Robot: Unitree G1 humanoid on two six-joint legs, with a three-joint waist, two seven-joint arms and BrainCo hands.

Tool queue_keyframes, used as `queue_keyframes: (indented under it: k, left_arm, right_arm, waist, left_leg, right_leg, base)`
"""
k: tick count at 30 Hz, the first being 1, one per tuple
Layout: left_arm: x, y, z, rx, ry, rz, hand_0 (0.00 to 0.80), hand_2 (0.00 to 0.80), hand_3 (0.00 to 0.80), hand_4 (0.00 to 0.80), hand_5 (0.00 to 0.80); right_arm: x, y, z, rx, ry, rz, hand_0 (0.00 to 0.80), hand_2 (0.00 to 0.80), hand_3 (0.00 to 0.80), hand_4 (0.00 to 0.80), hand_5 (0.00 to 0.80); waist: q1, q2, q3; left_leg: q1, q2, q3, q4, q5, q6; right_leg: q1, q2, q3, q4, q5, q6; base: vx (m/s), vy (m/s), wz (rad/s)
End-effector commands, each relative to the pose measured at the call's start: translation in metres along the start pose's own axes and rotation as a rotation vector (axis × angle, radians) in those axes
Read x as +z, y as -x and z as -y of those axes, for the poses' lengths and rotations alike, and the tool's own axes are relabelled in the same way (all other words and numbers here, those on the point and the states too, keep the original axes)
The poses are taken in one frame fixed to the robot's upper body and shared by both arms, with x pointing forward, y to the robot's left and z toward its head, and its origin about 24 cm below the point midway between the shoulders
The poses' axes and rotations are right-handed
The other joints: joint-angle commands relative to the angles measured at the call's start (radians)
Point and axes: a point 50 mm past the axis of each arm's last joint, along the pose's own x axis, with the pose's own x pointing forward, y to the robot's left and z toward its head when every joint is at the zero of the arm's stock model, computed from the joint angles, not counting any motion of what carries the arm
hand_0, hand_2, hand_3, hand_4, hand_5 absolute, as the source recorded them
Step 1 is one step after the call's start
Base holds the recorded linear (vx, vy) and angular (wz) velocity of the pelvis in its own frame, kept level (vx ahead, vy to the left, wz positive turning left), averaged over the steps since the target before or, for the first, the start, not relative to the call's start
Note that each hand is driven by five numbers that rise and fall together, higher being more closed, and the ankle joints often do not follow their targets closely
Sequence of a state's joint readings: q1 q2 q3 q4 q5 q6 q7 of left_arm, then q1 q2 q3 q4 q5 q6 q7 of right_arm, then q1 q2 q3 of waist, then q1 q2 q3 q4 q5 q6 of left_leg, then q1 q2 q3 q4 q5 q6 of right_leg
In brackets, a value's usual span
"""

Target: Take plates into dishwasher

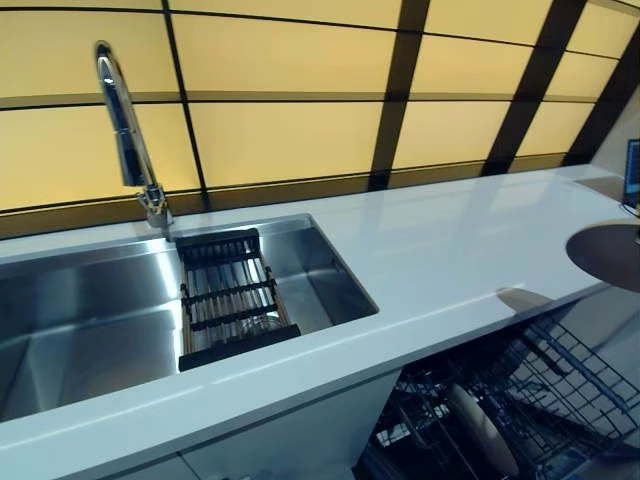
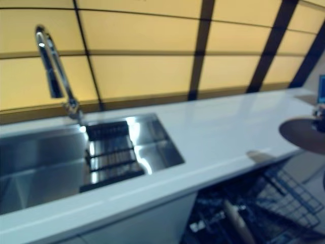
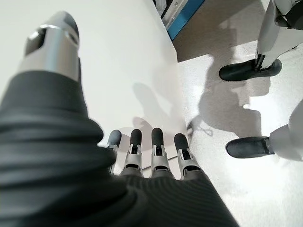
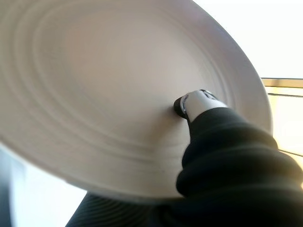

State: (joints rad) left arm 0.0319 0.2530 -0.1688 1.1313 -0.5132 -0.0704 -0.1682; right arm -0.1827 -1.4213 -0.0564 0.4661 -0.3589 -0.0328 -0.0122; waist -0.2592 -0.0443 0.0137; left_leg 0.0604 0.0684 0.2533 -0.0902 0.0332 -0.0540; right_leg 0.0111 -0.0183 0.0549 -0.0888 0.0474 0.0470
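- Left eye view is showing the faucet [image 1: 125, 130] at 10 o'clock, the sink [image 1: 80, 310] below it, and a black drain rack [image 1: 232, 298] lying inside the sink; none of these is taking part in the task.
- The white counter [image 1: 440, 250] is running toward 3 o'clock, and the open dishwasher rack [image 1: 520, 400] is sitting under its front edge at 5 o'clock, with 1 pale plate in the rack [image 1: 482, 428] standing on edge among the wires.
- The left hand [image 3: 156, 151] is hanging by a white cabinet face, fingers straight and apart, holding nothing.
- The right hand [image 4: 201, 105] is pinching the plate [image 4: 113, 94], thumb pressing on its face; the fingers beneath are hidden. In the head views this plate is showing only as a dark disc at 3 o'clock, over the counter edge.
- Risks, as I judge them: the grip is looking shallow, so the plate may be slipping during lowering; its rim could be striking the counter lip or the rack wires; it could also be knocking the plate already loaded.
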Motion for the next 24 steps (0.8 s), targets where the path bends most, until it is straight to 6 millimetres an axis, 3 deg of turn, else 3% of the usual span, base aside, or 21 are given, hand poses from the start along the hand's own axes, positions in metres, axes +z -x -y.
queue_keyframes:
  k: [1, 8, 9, 24]
  left_arm:
    - [0.02, -0.002, -0.01, 0.021, -0.034, 0.048, 0.0, 0.0, 0.0, 0.0, 0.0]
    - [0.021, -0.001, -0.013, 0.025, -0.04, 0.052, 0.0, 0.0, 0.0, 0.0, 0.0]
    - [0.023, -0.002, -0.012, 0.023, -0.044, 0.048, 0.0, 0.0, 0.0, 0.0, 0.0]
    - [0.017, -0.002, -0.001, -0.006, -0.045, 0.057, 0.0, 0.0, 0.0, 0.0, 0.0]
  right_arm:
    - [-0.012, 0.003, 0.017, -0.141, -0.09, -0.062, 0.8, 0.8, 0.8, 0.8, 0.8]
    - [-0.036, 0.025, -0.023, -0.073, -0.16, -0.165, 0.8, 0.8, 0.8, 0.8, 0.8]
    - [-0.038, 0.03, -0.038, -0.056, -0.2, -0.189, 0.8, 0.8, 0.8, 0.8, 0.8]
    - [0.003, 0.049, -0.118, 0.112, -0.505, -0.263, 0.8, 0.8, 0.8, 0.8, 0.8]
  waist:
    - [0.026, -0.07, -0.019]
    - [0.017, -0.063, -0.005]
    - [0.016, -0.06, -0.002]
    - [0.025, -0.026, 0.016]
  left_leg:
    - [0.043, 0.022, -0.016, 0.003, -0.059, 0.0]
    - [0.039, 0.026, -0.006, 0.003, -0.056, -0.002]
    - [0.039, 0.026, -0.006, 0.003, -0.055, -0.001]
    - [0.04, 0.026, -0.007, 0.003, -0.054, 0.004]
  right_leg:
    - [-0.012, -0.034, 0.011, 0.002, 0.063, 0.12]
    - [-0.02, -0.032, 0.014, 0.003, 0.069, 0.12]
    - [-0.022, -0.032, 0.015, 0.004, 0.072, 0.12]
    - [-0.026, -0.038, 0.004, 0.002, 0.074, 0.116]
  base:
    - [0.006, -0.009, -0.09]
    - [-0.004, -0.012, -0.06]
    - [0.0, 0.0, 0.0]
    - [0.001, -0.002, 0.0]
